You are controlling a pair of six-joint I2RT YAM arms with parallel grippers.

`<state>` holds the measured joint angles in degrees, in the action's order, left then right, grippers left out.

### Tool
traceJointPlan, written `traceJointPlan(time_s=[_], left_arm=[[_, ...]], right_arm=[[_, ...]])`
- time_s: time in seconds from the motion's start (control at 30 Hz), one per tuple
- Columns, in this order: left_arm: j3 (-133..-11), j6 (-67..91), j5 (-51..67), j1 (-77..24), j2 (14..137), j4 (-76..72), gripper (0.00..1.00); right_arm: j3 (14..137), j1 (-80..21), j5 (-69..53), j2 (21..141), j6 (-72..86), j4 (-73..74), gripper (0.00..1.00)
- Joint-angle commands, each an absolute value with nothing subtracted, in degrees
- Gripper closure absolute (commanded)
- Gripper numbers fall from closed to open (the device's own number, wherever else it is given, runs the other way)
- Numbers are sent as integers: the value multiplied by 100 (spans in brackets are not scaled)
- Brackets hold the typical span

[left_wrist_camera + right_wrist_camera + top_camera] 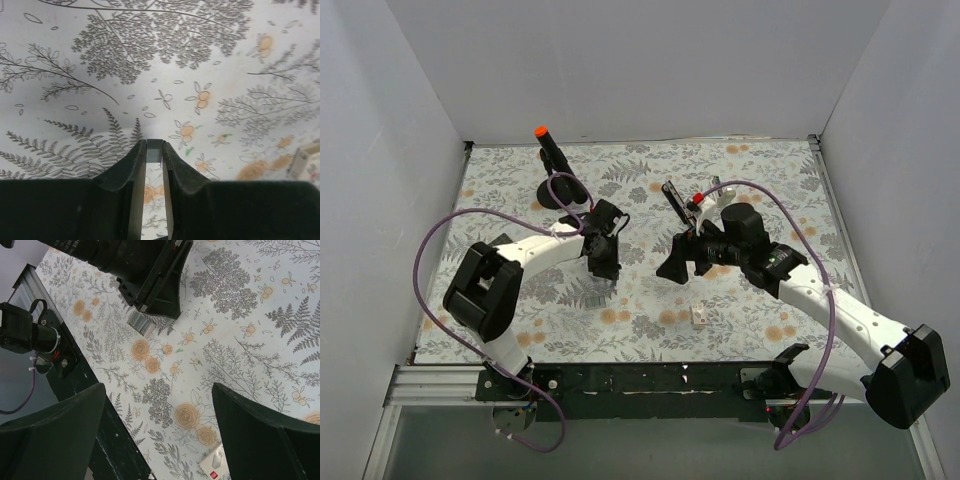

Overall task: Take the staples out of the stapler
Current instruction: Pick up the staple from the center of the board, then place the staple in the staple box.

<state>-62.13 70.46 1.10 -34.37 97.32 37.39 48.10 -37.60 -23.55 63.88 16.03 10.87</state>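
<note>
The stapler [673, 203] is a slim black bar lying on the floral cloth at the back centre, just beyond my right arm. My left gripper [602, 272] [154, 144] points down at the cloth left of centre, its fingers shut on a short silver strip of staples [153, 151]. The right wrist view shows that same strip of staples [140, 324] at the left gripper's tips, close over the cloth. My right gripper [678, 264] [158, 386] hovers near the middle, open wide with nothing between its fingers.
A black stand with an orange-tipped rod [552, 160] is at the back left. A small white box [700, 315] [216, 463] lies on the cloth near the front, by my right gripper. A small red-and-white item [697, 199] next to the stapler is part of my right gripper. White walls enclose the table.
</note>
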Motion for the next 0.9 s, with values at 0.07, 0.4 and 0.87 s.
traceJointPlan(time_s=[0.07, 0.4, 0.87], left_arm=[[-6082, 7576, 913, -3472, 8825, 3086, 87], [-5379, 8823, 2601, -3472, 7383, 1144, 86], [-4799, 9457, 3217, -3472, 6460, -703, 85]], right_arm=[[4264, -3604, -2855, 6232, 2266, -654, 6], [2945, -3094, -4401, 6547, 4639, -4436, 15], [2865, -3032, -4808, 7119, 6556, -6828, 27]])
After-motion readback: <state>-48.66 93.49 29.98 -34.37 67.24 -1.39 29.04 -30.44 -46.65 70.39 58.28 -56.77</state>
